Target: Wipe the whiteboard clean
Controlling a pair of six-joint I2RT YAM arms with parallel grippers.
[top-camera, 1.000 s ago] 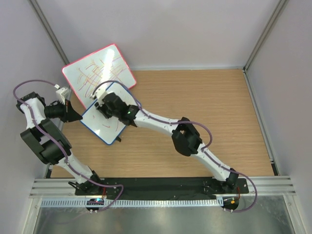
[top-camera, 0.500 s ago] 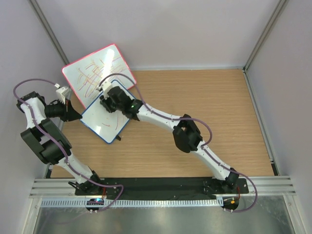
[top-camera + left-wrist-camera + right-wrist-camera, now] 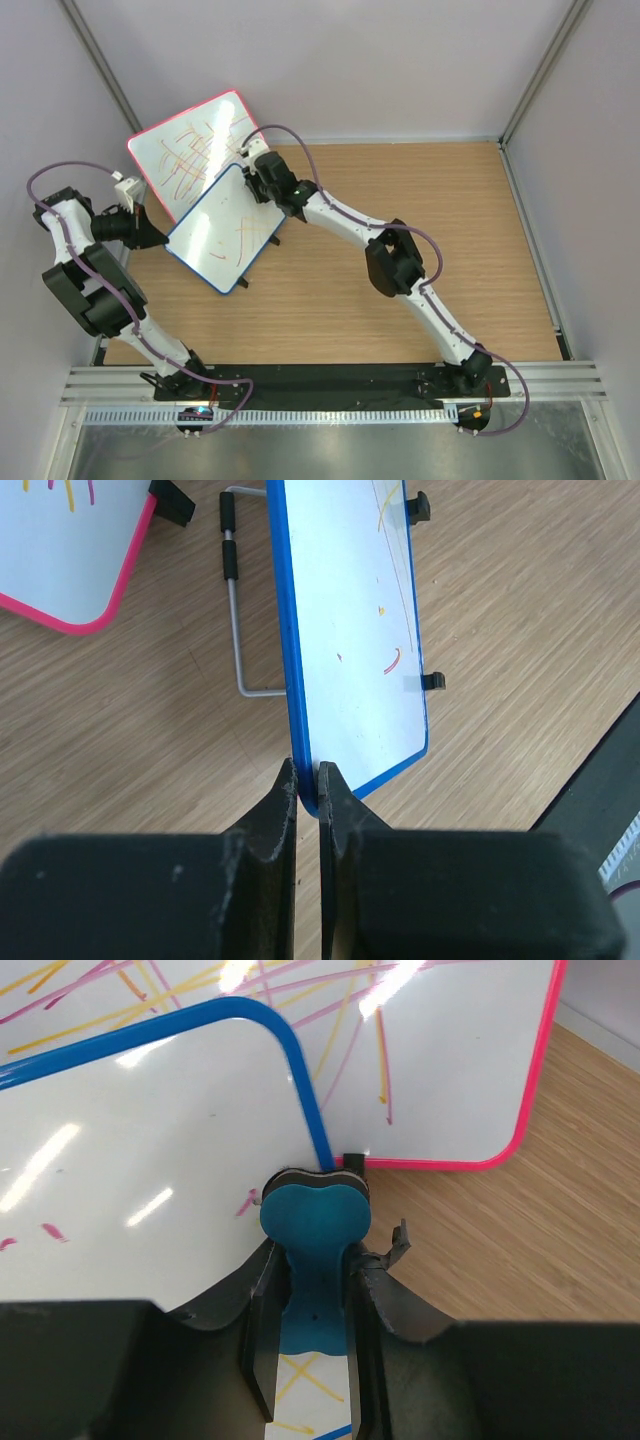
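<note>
The whiteboard (image 3: 222, 230) is the small blue-framed board, propped tilted on the table with a few faint yellow and red marks; it also shows in the left wrist view (image 3: 350, 630) and the right wrist view (image 3: 130, 1170). My left gripper (image 3: 152, 238) (image 3: 308, 780) is shut on the board's blue frame at its left corner. My right gripper (image 3: 255, 170) (image 3: 312, 1260) is shut on a blue eraser (image 3: 315, 1240), whose pad presses on the board's upper right edge.
A larger pink-framed board (image 3: 200, 152) covered in coloured scribbles leans behind the blue one, touching or overlapping it. The blue board's wire stand (image 3: 235, 620) rests on the wooden table (image 3: 420, 230). Grey walls close in the left, back and right.
My right gripper has swept the eraser from the board's middle up and right to its top right edge. The left gripper and board have stayed still.
</note>
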